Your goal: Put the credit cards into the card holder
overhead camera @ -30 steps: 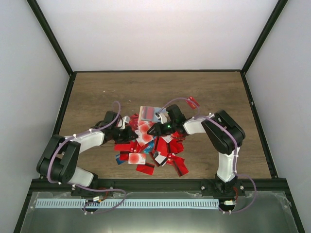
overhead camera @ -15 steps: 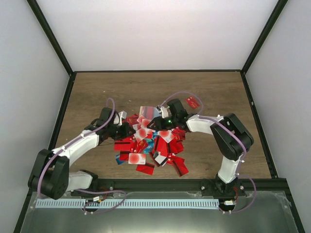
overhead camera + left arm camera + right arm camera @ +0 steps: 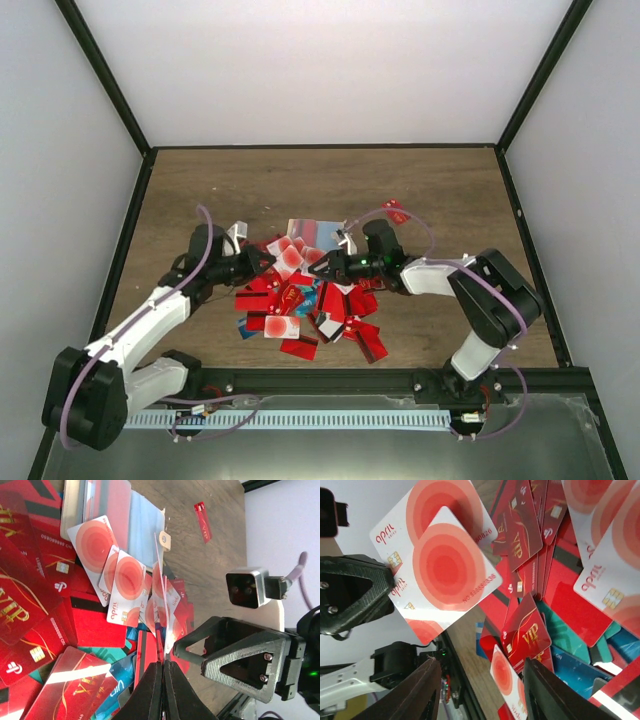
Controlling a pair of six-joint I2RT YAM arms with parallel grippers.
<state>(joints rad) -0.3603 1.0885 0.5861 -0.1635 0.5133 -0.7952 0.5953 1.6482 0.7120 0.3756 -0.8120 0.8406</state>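
1. The left arm has risen, holding the left gripper [image 3: 262, 264] above the left edge of the heap of red, white and teal plastic credit cards [image 3: 310, 310] on the brown wooden table [image 3: 200, 190]
2. Its jaws stay pinched tight on two thin white plastic cards with red circular blots [image 3: 445, 565], held up on edge above the heap
3. The right gripper [image 3: 480, 665] has widened over the last moment and now stands apart with nothing between its fingers, facing those two cards at close range
4. That reads as a hand-off or re-squaring: the right side seems to have let go, leaving the pair with the left
5. The flat pale blue rectangular card holder [image 3: 298, 232] lies at the far edge of the heap, apart from both grippers
6. The held cards are not in it yet, and most of the cards are still loose on the table
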